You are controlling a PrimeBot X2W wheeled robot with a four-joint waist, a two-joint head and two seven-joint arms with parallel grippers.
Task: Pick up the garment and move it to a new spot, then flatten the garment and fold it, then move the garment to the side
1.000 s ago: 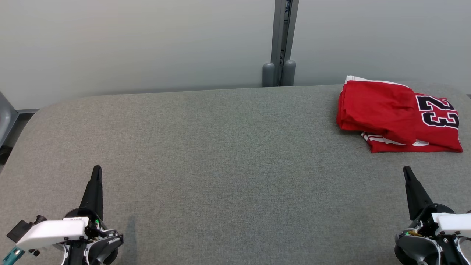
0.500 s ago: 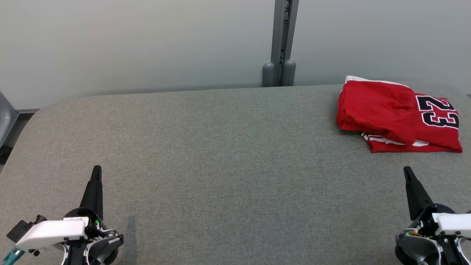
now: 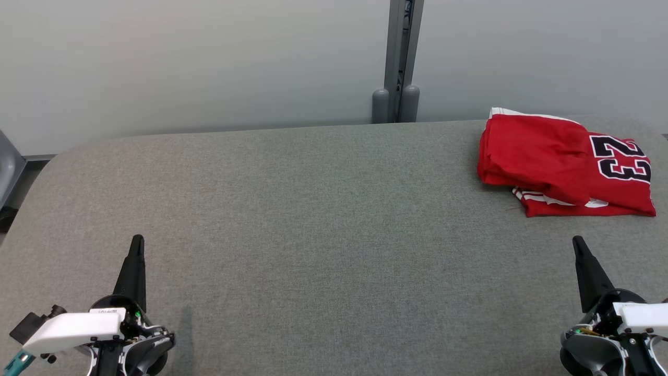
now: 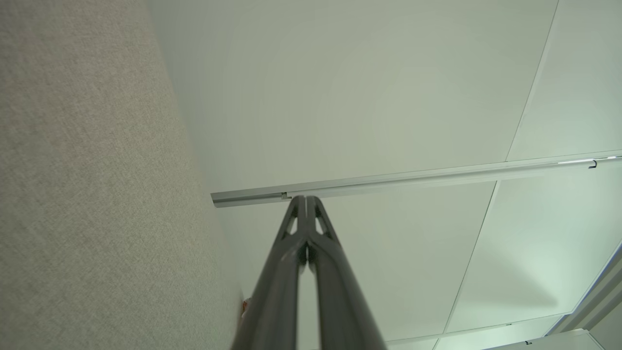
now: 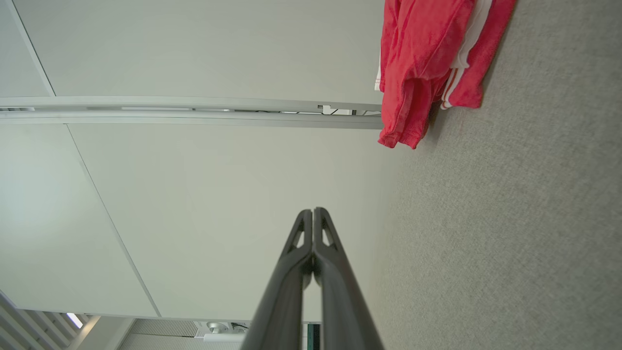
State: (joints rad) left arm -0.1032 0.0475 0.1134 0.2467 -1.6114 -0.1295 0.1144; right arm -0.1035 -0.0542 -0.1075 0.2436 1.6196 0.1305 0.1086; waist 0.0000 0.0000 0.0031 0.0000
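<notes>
Left end effector (image 3: pixel 137 241) well apart from the garment (image 3: pixel 553 156), right end effector (image 3: pixel 576 243) near it, both pinched closed, empty. Beyond, lying loosely folded on the counter (image 3: pixel 323 219). Probably best: open the right, approach low, pinch the near hem firmly.

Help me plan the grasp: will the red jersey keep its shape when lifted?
Probably not: the jersey lies in soft, loose folds, so it would likely droop open. It looks thin and light. Pushed, it may bunch on the fabric-covered table.
</notes>
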